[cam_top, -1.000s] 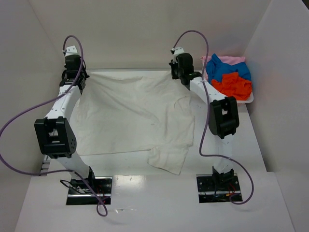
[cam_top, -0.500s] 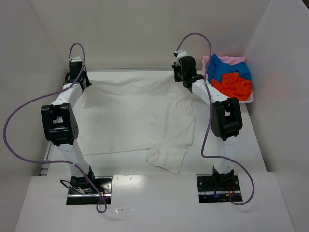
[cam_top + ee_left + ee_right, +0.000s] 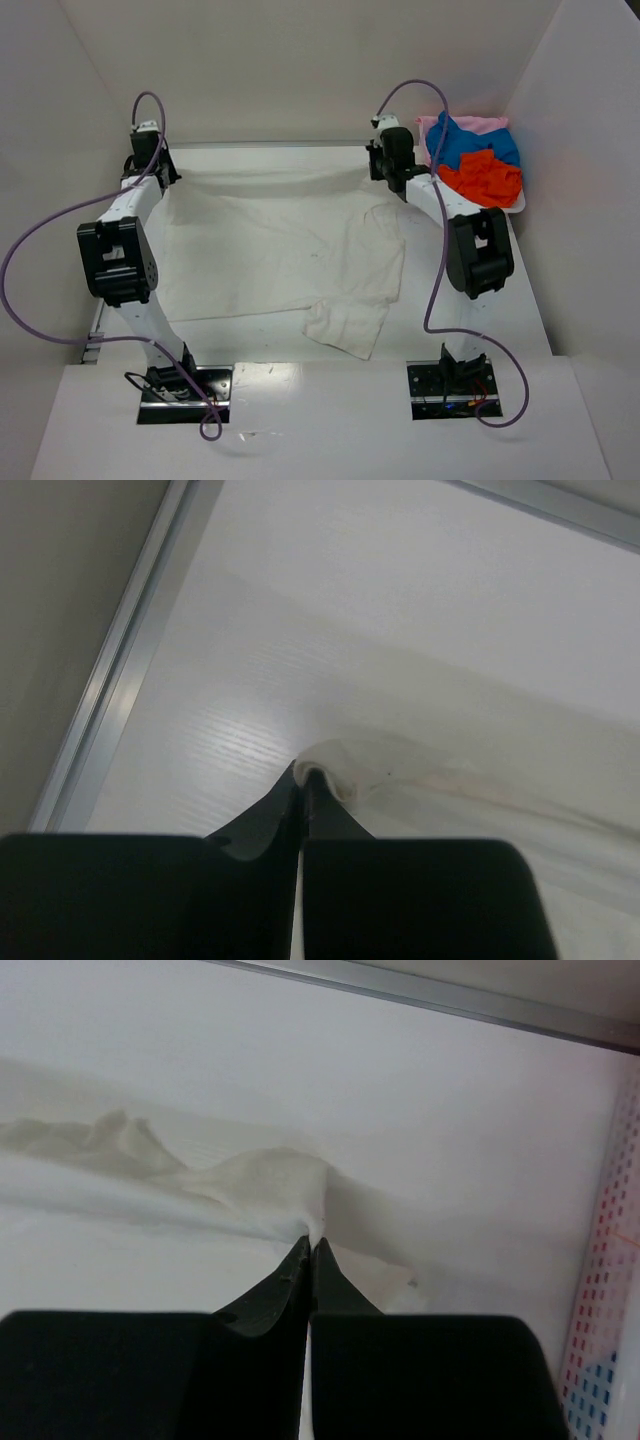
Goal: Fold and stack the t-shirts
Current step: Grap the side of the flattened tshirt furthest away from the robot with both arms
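Top external view has the off-white t-shirt (image 3: 270, 250) spread over most of the tabletop (image 3: 470, 330). Its far edge is raised in a taut line between the two arms, and one sleeve lies crumpled toward the near edge. From above, both sets of fingertips are hidden under the wrists, so the grips cannot be read there.

In the left wrist view the left gripper (image 3: 303, 776) has its jaws pressed together on a small pinch of off-white cloth, close to the far left corner. The black gripper body blocks the lower part of that picture. In the right wrist view the right gripper (image 3: 311, 1245) is likewise clamped tight on a peak of the same shirt, near the far edge.

At the far right corner sits the white tray (image 3: 516, 208), mostly covered by its load. The blue t-shirt (image 3: 465, 145) and orange-red t-shirt (image 3: 487, 178) are bunched on top. Only a strip of the pink t-shirt (image 3: 482, 123) shows behind them. The right wrist view cuts the tray off at its right border.
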Controlling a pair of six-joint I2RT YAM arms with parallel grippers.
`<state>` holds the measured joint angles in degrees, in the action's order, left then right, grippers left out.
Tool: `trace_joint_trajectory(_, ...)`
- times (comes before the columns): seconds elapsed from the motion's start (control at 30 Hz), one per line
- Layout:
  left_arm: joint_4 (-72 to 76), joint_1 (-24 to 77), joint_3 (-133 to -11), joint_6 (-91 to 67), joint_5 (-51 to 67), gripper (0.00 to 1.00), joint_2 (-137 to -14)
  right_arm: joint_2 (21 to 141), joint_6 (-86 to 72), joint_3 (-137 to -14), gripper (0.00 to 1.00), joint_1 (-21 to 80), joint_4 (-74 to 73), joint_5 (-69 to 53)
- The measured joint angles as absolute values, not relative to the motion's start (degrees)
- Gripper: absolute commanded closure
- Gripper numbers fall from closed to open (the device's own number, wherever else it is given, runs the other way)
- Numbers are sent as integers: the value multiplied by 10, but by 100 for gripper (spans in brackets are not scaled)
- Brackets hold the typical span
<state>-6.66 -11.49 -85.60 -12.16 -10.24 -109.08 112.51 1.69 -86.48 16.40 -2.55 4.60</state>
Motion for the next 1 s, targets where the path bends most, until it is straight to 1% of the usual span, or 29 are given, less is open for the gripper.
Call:
trace_joint_trajectory(0.27, -60, -136, -793, -135, -88, 100, -1059, 1029, -2, -783, 100, 133, -15, 37)
trace_joint_trajectory(0.73, -84, -152, -736, -168, -77, 100, -1030, 959, -47, -650, 100, 130, -3, 26)
trace_joint_trajectory(1.0, -90, -156, -707, -182, -75, 100, -999, 933, -81, -618, 100, 123, 3, 23)
